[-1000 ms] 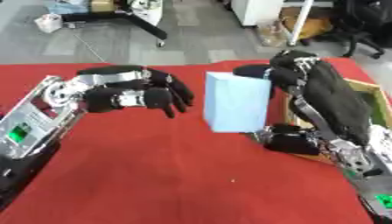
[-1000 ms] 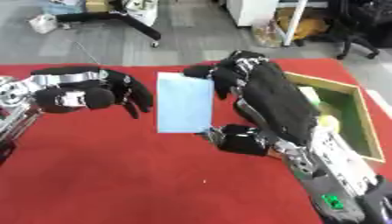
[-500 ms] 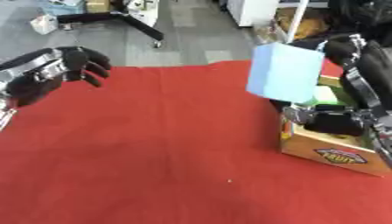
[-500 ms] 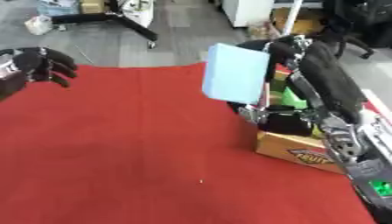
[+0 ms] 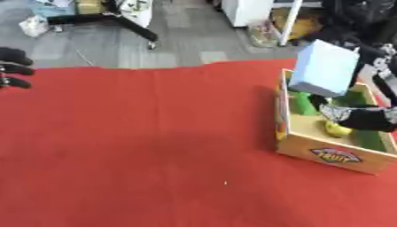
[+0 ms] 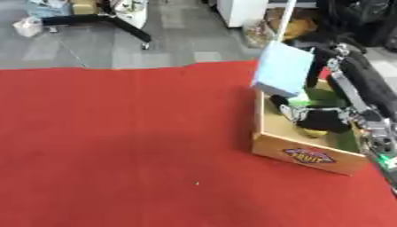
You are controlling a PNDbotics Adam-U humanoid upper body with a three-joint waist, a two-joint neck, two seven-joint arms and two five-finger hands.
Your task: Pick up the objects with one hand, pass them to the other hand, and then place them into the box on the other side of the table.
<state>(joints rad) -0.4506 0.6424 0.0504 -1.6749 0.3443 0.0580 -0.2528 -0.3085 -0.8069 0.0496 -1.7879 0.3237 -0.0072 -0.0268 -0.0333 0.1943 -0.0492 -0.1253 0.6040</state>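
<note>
A light blue carton (image 5: 324, 68) hangs tilted over the far left part of the wooden box (image 5: 333, 155), which stands at the table's right side. My right hand (image 6: 322, 119) is opening to let go of the carton, thumb under its lower edge and fingers hidden behind it. Inside the box lie green things (image 5: 304, 103) and a yellow one (image 5: 339, 129). Only the fingertips of my left hand (image 5: 14, 68) show, straight, at the far left edge of the left eye view, far from the carton.
The red cloth (image 5: 155, 133) covers the table from the left edge to the box. Past the far edge lies grey floor with a black stand's legs (image 5: 116, 20) and a white cabinet (image 6: 248, 11).
My right hand has carried the blue carton rightward from the table's middle to above the wooden box. The left hand drew back to the left edge. The camera has also shifted.
</note>
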